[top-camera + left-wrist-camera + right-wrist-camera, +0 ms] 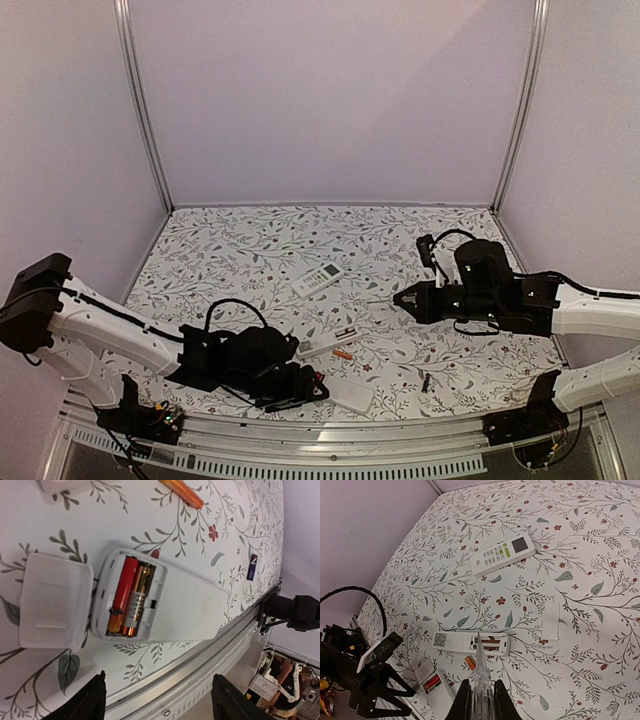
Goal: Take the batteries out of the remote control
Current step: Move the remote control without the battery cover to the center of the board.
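A white remote control (185, 605) lies back-up by the table's near edge, its compartment open. Inside sit a red-orange battery (123, 597) and a gold-and-dark one (138, 597). Its cover (54, 600) lies right beside it. My left gripper (160, 700) hovers open over the table's front rail, just short of this remote (352, 397), with nothing between its fingers. A loose orange battery (182, 492) and a dark battery (253, 567) lie on the cloth. My right gripper (479, 685) is shut on a clear pen-like stick (479, 667), above a second opened remote (465, 643).
A third remote (317, 279) lies face-up mid-table. A clear flat cover (549, 621) lies right of the second remote (325, 343). The metal front rail (200, 665) runs under my left fingers. Grey walls enclose the floral cloth on three sides.
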`<state>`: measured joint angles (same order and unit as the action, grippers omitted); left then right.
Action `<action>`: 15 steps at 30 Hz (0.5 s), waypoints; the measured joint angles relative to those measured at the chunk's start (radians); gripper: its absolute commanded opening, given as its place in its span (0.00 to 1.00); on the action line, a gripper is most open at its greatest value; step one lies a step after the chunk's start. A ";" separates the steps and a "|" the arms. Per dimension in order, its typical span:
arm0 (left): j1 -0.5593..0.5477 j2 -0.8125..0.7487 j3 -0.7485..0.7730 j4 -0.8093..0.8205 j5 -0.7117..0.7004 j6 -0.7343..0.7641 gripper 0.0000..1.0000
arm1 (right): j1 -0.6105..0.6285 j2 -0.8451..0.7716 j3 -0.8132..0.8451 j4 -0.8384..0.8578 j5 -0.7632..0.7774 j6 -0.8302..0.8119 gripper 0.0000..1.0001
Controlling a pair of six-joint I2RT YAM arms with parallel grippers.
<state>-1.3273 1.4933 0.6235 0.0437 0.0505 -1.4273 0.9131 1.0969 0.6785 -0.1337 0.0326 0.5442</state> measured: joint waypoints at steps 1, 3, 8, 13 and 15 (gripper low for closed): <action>0.007 0.013 0.002 0.004 0.008 0.006 0.71 | 0.000 0.000 -0.002 0.002 0.000 0.003 0.00; 0.019 0.036 0.009 0.007 0.018 0.019 0.70 | 0.000 0.000 -0.003 0.005 0.000 0.007 0.00; 0.046 0.085 0.030 0.019 0.045 0.048 0.70 | 0.000 0.000 -0.004 0.010 0.003 0.018 0.00; 0.067 0.138 0.083 0.022 0.054 0.095 0.70 | 0.000 -0.002 -0.004 0.013 0.010 0.019 0.00; 0.082 0.155 0.101 0.019 0.050 0.117 0.70 | 0.000 -0.007 -0.006 0.016 0.012 0.020 0.00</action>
<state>-1.2449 1.6482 0.7250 0.0631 0.1005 -1.3106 0.9131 1.0901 0.6724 -0.1181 0.0444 0.5644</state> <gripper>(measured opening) 0.697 0.092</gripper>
